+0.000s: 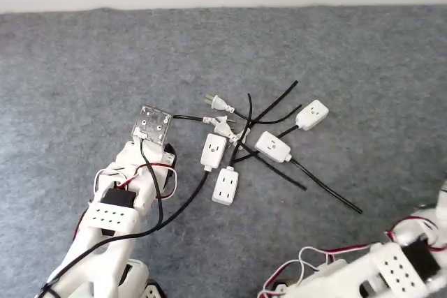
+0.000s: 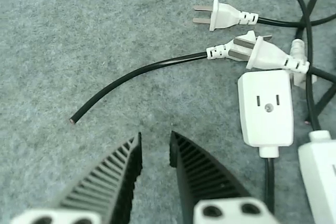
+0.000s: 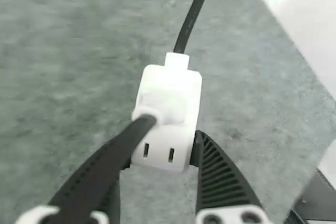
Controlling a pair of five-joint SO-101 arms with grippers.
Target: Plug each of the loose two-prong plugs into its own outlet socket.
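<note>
The right pincer [image 3: 170, 129] is pinching a white outlet socket [image 3: 168, 95] by its sides. The socket's 2 slots are facing the wrist camera and its black cord [image 3: 191, 17] is running off over the grey desk [image 3: 63, 51]. The left pincer [image 2: 155, 139] is hovering low over the desk, fingers spread a little with nothing between them, and is pointing toward several loose plugs. The far plug [image 2: 227, 15] is lying alone with both prongs free. The near plug [image 2: 260, 52] is resting against the top of a second socket [image 2: 265, 109].

I judge the step in hand to be carrying the held socket, with a plug already in it, aside to set it down. The far plug is looking like the easiest next pick. The left pincer should be closing across the ribbed body behind the prongs, leaving them bare and level so they are lining up with the slots of a free socket. The right arm should be gripping firmly until the joined pair is down on the desk.

A cut cord end [image 2: 73, 120] is lying just ahead of the left fingertips and could be snagging them. In the high view, 3 more sockets [image 1: 272, 146] are lying among crossing cords [image 1: 272, 113], so lifting a plug may be dragging its neighbours.
</note>
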